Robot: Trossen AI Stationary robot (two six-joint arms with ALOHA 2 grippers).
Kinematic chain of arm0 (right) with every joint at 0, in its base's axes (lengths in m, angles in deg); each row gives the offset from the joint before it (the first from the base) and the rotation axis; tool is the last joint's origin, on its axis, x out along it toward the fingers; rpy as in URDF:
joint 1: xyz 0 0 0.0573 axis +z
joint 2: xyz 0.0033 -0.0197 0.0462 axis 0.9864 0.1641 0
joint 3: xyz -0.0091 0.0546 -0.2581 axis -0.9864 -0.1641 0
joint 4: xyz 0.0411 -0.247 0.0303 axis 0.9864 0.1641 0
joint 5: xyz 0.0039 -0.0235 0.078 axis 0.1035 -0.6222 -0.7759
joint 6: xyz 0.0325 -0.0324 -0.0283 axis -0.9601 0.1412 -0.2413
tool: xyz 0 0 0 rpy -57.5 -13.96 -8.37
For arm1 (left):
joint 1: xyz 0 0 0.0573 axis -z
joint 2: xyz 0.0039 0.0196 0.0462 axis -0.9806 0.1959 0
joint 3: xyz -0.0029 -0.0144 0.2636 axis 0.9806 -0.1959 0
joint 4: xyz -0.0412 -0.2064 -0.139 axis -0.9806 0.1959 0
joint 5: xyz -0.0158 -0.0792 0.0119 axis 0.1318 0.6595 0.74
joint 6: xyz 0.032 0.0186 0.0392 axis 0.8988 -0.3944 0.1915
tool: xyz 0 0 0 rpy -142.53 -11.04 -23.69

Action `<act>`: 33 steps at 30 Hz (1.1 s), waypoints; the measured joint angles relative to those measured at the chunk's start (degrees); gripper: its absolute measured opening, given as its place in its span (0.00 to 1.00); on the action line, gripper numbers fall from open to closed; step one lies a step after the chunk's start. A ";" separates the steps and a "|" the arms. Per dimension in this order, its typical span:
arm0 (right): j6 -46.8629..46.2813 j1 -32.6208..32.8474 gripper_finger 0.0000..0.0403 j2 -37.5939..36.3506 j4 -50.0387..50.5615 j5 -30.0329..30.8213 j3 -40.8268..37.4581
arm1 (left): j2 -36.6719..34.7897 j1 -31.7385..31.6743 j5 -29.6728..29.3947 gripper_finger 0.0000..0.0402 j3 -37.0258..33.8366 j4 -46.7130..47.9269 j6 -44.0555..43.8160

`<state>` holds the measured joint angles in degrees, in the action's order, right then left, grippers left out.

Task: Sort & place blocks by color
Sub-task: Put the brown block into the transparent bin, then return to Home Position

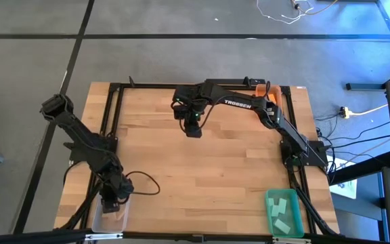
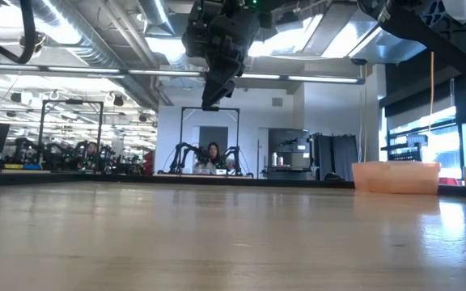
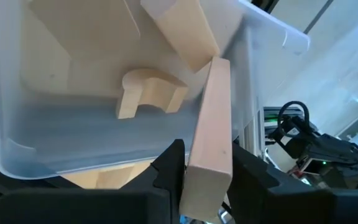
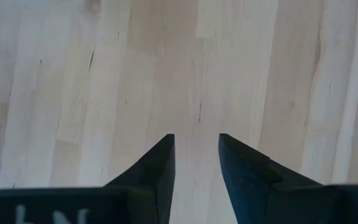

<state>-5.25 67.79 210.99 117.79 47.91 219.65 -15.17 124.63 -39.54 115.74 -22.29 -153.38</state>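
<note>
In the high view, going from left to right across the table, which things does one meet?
Clear bin with the left gripper above it → right gripper over bare table → green bin; the orange bin overlaps this in order.

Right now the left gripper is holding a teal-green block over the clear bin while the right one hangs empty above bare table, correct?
Not quite. The block between the left gripper fingers is pale natural wood, not teal-green, as the left wrist view shows. It is over the clear bin, and the right gripper hangs empty above bare table.

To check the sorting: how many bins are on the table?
3: clear bin under the left gripper, green bin at near right, orange bin at far right, partly hidden by the right arm.
</note>
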 joint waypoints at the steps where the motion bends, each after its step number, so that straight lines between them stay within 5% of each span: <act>1: -0.04 -0.07 0.31 0.00 0.01 0.00 0.00 | 0.00 -0.02 0.08 0.23 0.00 0.04 -0.02; 13: -0.06 -0.46 0.31 0.00 0.04 0.01 0.00 | 0.10 -0.03 -2.76 0.14 -0.28 1.41 -0.27; 19: -0.16 -0.46 0.31 0.00 0.06 0.01 0.00 | 0.11 -0.04 -6.59 0.22 -0.17 1.26 -0.06; 33: 0.14 -0.64 0.31 -0.77 0.02 0.01 0.03 | -0.04 -0.07 -0.21 0.27 -0.15 0.31 -4.41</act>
<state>-5.11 67.14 210.22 117.81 47.92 219.68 -15.21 124.57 -39.75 115.59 -21.98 -157.79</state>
